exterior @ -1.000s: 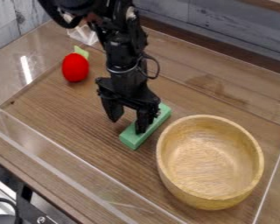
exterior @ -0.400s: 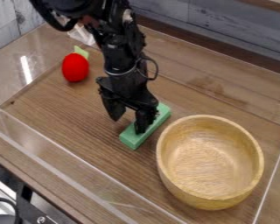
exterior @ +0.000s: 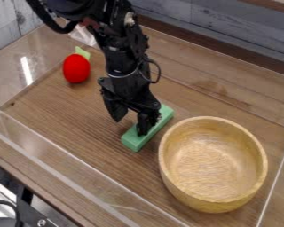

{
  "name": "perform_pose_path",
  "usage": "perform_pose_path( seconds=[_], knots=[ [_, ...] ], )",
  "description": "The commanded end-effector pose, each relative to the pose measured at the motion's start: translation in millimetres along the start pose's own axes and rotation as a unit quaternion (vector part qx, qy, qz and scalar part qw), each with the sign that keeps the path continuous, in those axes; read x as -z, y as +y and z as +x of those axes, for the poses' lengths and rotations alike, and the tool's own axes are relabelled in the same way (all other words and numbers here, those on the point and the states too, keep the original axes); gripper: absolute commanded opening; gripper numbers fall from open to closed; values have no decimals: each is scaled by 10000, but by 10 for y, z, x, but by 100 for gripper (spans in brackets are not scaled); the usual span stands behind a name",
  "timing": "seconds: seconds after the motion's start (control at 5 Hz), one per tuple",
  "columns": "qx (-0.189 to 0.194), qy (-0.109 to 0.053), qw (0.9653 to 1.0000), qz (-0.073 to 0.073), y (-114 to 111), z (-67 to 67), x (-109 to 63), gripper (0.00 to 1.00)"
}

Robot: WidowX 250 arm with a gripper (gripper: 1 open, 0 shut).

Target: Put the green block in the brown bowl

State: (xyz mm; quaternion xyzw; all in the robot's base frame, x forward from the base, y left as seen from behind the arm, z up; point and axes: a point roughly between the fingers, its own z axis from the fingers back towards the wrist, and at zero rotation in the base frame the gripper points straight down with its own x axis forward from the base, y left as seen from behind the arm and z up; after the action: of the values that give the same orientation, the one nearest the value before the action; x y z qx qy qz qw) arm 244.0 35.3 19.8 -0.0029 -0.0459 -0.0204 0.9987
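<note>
Gripper [exterior: 132,116] points straight down with its 2 fingers spread wide, one over the green block's top and the other off its left side, holding nothing yet. The fingertips sit low, at or near the level of the block's top face, but whether they touch it cannot be told from this view.

That green block lies flat on the wooden worktop [exterior: 74,133], angled diagonally, with its middle under the gripper's right finger and its near end pointing toward the camera. It rests just beside the rim of the brown bowl [exterior: 212,162], which is empty and sits at the block's right.

Several things could spoil the pick, in my judgement. If the fingers close across the block's long axis instead of its narrow width, they may not span it and would only push it along the worktop. One finger also seems to sit over the top of the bar, not beside it, so lowering there could press on the bar instead of letting the fingers close around it. Because the block is so close to the bowl, a sliding block or a finger coming down off-line could knock the rim and shift the bowl. A red round object [exterior: 75,67] stands well apart at the back left and poses no risk.
</note>
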Motion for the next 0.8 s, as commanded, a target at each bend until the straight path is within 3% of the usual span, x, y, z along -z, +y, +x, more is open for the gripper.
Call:
perform_pose_path(
  seconds=[0.0, 0.2, 0.6],
  knots=[
    [21, 465, 9989, 9, -51, -268, 63, 100],
    [-58, 534, 9986, 30, -68, -299, 4, 100],
    [-48, 677, 9977, 70, -245, -325, 56, 100]
  ],
)
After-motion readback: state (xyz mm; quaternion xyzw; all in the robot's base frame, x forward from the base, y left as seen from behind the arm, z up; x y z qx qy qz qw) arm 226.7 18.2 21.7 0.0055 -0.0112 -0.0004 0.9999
